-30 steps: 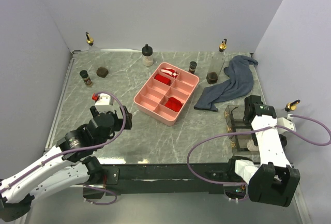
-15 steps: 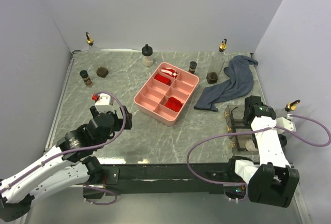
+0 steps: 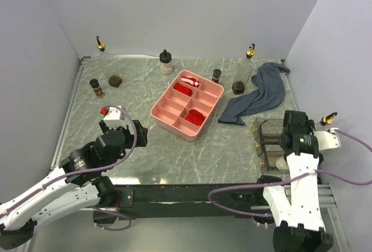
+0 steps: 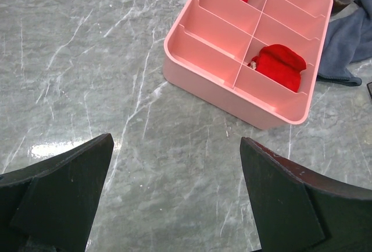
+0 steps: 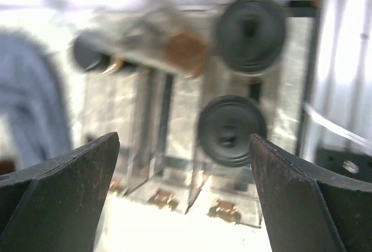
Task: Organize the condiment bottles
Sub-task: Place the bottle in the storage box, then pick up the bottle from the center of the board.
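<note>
Condiment bottles stand along the back: a gold-spout bottle [image 3: 101, 46], a black-capped cream bottle [image 3: 166, 61], a small brown bottle [image 3: 96, 87], a small bottle [image 3: 216, 75] and a tall gold-spout bottle [image 3: 249, 61]. Another gold spout [image 3: 328, 118] shows at the right edge. My right gripper [image 3: 290, 125] [image 5: 184, 138] hangs open above a clear organizer [image 3: 265, 140], where two black-capped bottles [image 5: 231, 130] [image 5: 250, 32] stand; that view is blurred. My left gripper [image 3: 138, 131] [image 4: 175, 141] is open over bare table, holding nothing.
A pink divided tray [image 3: 174, 121] [image 4: 203, 66] with red items sits mid-table, just beyond the left gripper. A blue-grey cloth [image 3: 258, 96] lies at the back right, behind the organizer. Walls close in the table on three sides.
The right gripper has opened wide and its wrist has lifted over the organizer. The left arm has shifted slightly, still open.
</note>
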Controlling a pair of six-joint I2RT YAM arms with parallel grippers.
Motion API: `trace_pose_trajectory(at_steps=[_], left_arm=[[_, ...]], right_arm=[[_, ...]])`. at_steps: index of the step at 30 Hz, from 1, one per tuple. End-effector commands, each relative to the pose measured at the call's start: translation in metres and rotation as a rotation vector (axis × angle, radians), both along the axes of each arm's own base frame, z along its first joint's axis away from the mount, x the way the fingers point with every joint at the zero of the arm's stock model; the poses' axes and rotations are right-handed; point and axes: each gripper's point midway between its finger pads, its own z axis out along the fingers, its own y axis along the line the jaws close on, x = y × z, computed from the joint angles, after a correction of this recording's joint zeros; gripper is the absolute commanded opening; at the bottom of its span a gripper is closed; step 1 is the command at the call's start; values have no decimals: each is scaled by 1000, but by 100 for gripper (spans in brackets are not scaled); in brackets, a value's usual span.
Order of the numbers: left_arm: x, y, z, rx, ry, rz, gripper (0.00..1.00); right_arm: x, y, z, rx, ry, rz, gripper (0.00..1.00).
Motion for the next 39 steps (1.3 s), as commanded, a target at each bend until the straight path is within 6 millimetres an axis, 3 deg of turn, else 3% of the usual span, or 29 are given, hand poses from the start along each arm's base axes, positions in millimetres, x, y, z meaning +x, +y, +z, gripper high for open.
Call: trace_pose_trajectory(at_steps=[1, 4, 5, 7, 15, 16, 18, 19, 23, 27, 28, 30, 31, 33, 34, 36, 37, 39], left_arm=[[-1, 3, 9, -21, -17, 13, 97], [-1, 8, 10, -21, -19, 32, 97], [-1, 9, 10, -22, -20, 41, 97], [-1, 9, 11, -28, -28, 34, 97], [10, 9, 27, -82, -95, 92, 97], [13, 9, 25, -59, -89, 109, 97], [21, 12, 32, -34, -100, 156, 97], [30, 15, 29, 1, -92, 198, 97], [65, 25, 40, 46, -75, 285, 97], [111, 57, 64, -20, -113, 375, 98], [126, 84, 61, -21, -103, 456, 99], [144, 101, 67, -64, -119, 481, 99], [156, 127, 57, -52, -100, 553, 99], [173, 144, 56, -72, -109, 583, 97], [184, 165, 40, -73, -66, 629, 96], [202, 175, 36, -139, -59, 611, 91], [211, 188, 22, -136, -32, 633, 89], [224, 199, 23, -115, -43, 658, 87]], right_arm=[[41, 14, 35, -18, -141, 255, 99], [73, 49, 38, 16, -219, 560, 97], [81, 73, 41, 49, -270, 710, 97], [92, 98, 41, 20, -297, 927, 100], [100, 183, 57, 63, -378, 1310, 99], [98, 204, 65, 60, -390, 1393, 99], [98, 228, 65, 69, -372, 1488, 99], [92, 251, 71, 75, -395, 1576, 99], [82, 284, 76, 76, -446, 1697, 99], [76, 291, 78, 75, -480, 1738, 99], [74, 292, 78, 74, -481, 1745, 100], [70, 291, 84, 62, -503, 1761, 100], [68, 291, 87, 59, -516, 1768, 100], [62, 288, 94, 48, -560, 1771, 100], [61, 288, 97, 40, -584, 1773, 100], [56, 286, 104, 25, -625, 1778, 100], [54, 284, 107, 16, -646, 1778, 100], [53, 283, 107, 2, -656, 1780, 100]])
